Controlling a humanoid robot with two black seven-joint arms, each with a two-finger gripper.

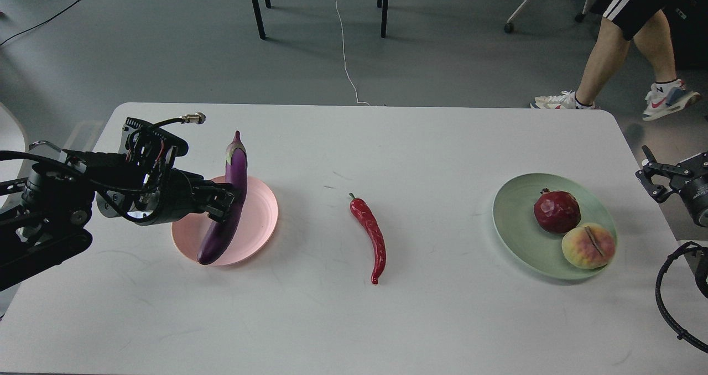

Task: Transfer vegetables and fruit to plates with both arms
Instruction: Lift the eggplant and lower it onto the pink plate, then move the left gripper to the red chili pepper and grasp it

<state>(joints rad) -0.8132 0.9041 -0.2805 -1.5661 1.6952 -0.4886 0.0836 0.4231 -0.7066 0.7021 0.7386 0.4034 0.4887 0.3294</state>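
White table (354,319) on grey floor. Left gripper (228,201) clamps the eggplant (228,209) at mid-length, held over the pink plate (260,220), stem away from the camera. Chili (371,234) lies on the table at centre. Green plate (514,225) holds the pomegranate (556,211) and peach (587,246), touching. Right gripper (654,180) at the table's right edge, fingers apart, holding nothing.

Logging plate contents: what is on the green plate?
The green plate holds the pomegranate and, nearer me, the peach, close together. The plate surface beneath them is hidden.
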